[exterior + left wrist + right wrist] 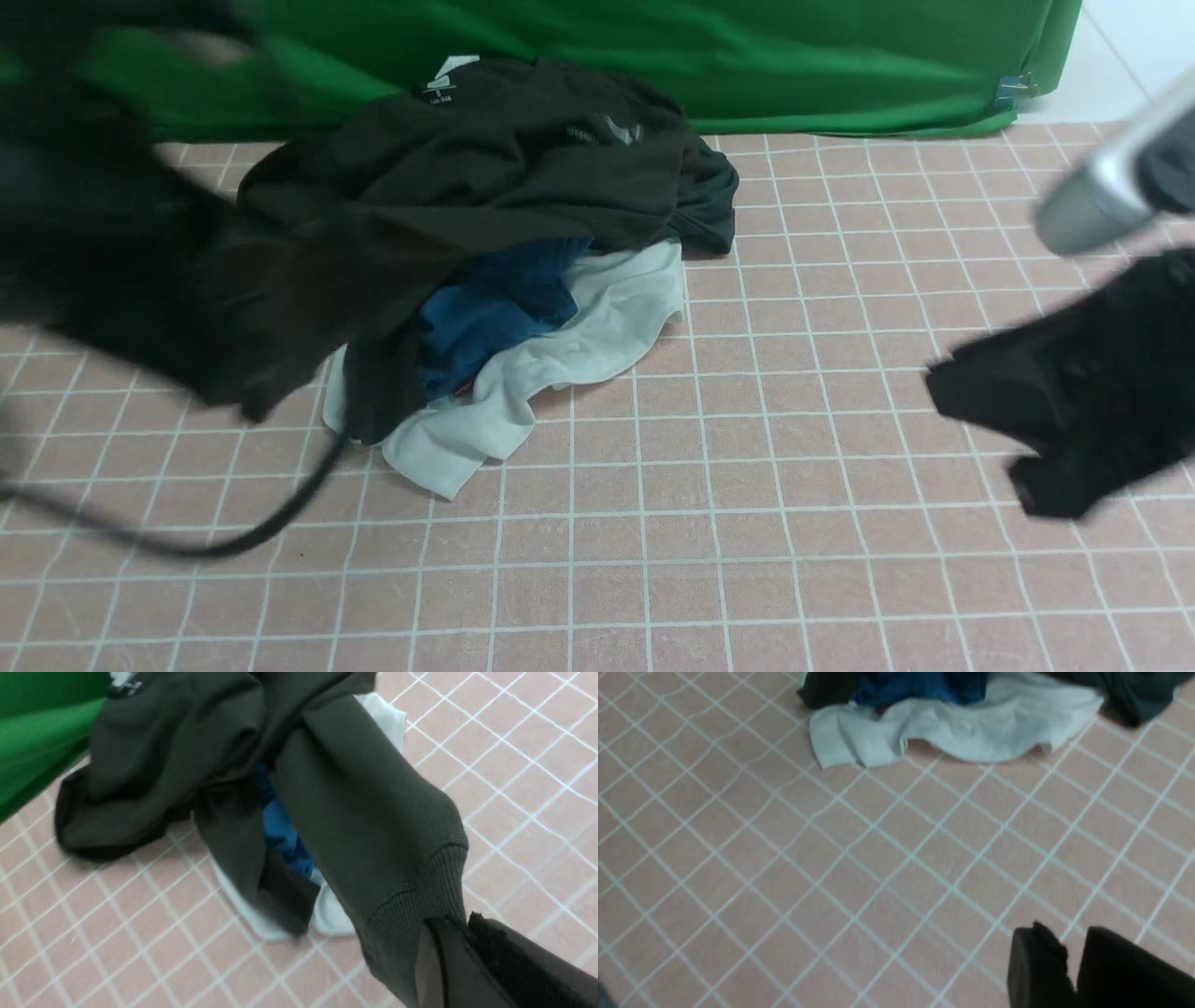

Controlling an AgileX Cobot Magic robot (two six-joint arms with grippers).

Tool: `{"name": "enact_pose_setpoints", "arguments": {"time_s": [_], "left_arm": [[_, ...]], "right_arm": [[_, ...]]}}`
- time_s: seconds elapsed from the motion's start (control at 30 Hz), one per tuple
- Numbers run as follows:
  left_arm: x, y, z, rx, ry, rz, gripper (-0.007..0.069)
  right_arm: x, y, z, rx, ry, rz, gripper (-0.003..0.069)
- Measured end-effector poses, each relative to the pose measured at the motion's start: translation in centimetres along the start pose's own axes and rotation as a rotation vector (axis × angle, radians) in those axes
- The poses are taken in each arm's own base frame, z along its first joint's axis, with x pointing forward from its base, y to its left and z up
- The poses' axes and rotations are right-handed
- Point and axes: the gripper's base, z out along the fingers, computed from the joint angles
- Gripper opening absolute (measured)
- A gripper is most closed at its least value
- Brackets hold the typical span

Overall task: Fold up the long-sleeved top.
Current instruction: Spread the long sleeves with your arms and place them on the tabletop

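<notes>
Pinches the ribbed cuff (420,891) of the long-sleeved top (523,159) in the left gripper (460,926), probably to drag it flat; holds the right gripper (1069,952) parted, empty, well apart from that top.

Soft, even light falls from above across the matte counter (747,560). A thin shadow lies under the edge of the white cloth (971,737), well apart from the right pincer (1071,945). In the front view that pincer and the left arm (84,187) are smeared by motion blur. The cuff of the sweatshirt (364,812) is sharp beside the left pincer (460,926), whose fingers are out of focus.
</notes>
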Motion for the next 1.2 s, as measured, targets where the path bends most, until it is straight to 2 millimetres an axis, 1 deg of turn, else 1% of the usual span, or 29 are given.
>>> {"name": "enact_pose_setpoints", "arguments": {"time_s": [0.07,0.17,0.23,0.27,0.33,0.4,0.43,0.5,0.53,0.6,0.63,0.67,0.73,0.77,0.83,0.87,0.9,0.97,1.1,1.17,1.2], "left_arm": [[0.7,0.0,-1.1,0.0,0.011,-0.005,0.0038],[2.0,-0.1,-2.9,-0.001,0.026,-0.031,0.0038],[2.6,-0.1,-3.9,-0.006,0.008,-0.046,0.0038],[2.9,-0.1,-4.5,-0.009,-0.007,-0.05,0.0038],[3.3,-0.1,-5.4,-0.015,-0.033,-0.055,0.0038],[3.7,-0.1,-6.2,-0.021,-0.061,-0.058,0.0038],[3.9,-0.1,-6.4,-0.023,-0.067,-0.059,0.0038],[4.1,-0.1,-6.9,-0.025,-0.082,-0.061,0.0038],[4.2,-0.2,-6.9,-0.02,-0.086,-0.064,0.0038],[4.3,-0.4,-6.7,0.003,-0.083,-0.069,0.0038],[4.4,-0.7,-6.4,0.021,-0.072,-0.073,0.0038],[4.5,-0.8,-6.2,0.03,-0.065,-0.075,0.0038],[4.8,-1.0,-5.5,0.041,-0.039,-0.074,0.0038],[4.9,-1.0,-5.4,0.042,-0.035,-0.073,0.0038],[5.3,-1.2,-4.7,0.048,-0.007,-0.071,0.0038],[5.4,-1.2,-4.6,0.048,-0.001,-0.07,0.0038],[5.5,-1.3,-4.4,0.05,0.006,-0.069,0.0038],[5.6,-1.3,-4.3,0.05,0.011,-0.069,0.0038],[5.6,-1.3,-4.3,0.05,0.011,-0.069,0.0038],[5.6,-1.3,-4.3,0.05,0.01,-0.069,0.0038],[5.6,-1.3,-4.3,0.05,0.01,-0.069,0.0038]], "right_arm": [[-1.0,-0.2,1.1,0.0,0.016,-0.014,0.0215],[-2.6,-0.5,3.6,-0.002,0.056,-0.03,0.0284],[-3.6,-0.8,5.7,-0.005,0.084,-0.064,0.0327],[-4.2,-1.0,7.2,-0.006,0.098,-0.094,0.0359],[-5.0,-1.2,8.9,-0.006,0.107,-0.106,0.0395],[-6.3,-1.7,11.0,0.0,0.113,-0.05,0.0436],[-6.8,-1.9,11.8,0.003,0.113,-0.018,0.0445],[-8.3,-2.8,13.5,0.02,0.1,0.097,0.0463],[-9.2,-3.4,14.4,0.028,0.086,0.166,0.0469],[-10.4,-4.1,15.3,0.026,0.057,0.25,0.0477],[-11.1,-4.5,16.3,0.007,0.044,0.309,0.0487],[-11.6,-4.7,16.6,-0.002,0.029,0.334,0.0496],[-12.5,-4.8,17.9,-0.043,0.009,0.391,0.0526],[-12.7,-4.9,18.1,-0.05,0.005,0.4,0.0533],[-13.5,-5.0,19.6,-0.076,-0.008,0.431,0.0582],[-13.5,-5.0,19.9,-0.078,-0.008,0.433,0.0589],[-13.7,-5.3,21.0,-0.08,-0.005,0.447,0.0609],[-13.2,-6.0,22.8,-0.073,0.016,0.482,0.0615],[-11.6,-7.3,26.4,-0.058,0.073,0.557,0.0596],[-11.0,-7.5,27.7,-0.072,0.097,0.591,0.057],[-10.9,-7.5,27.8,-0.074,0.099,0.594,0.057]]}}
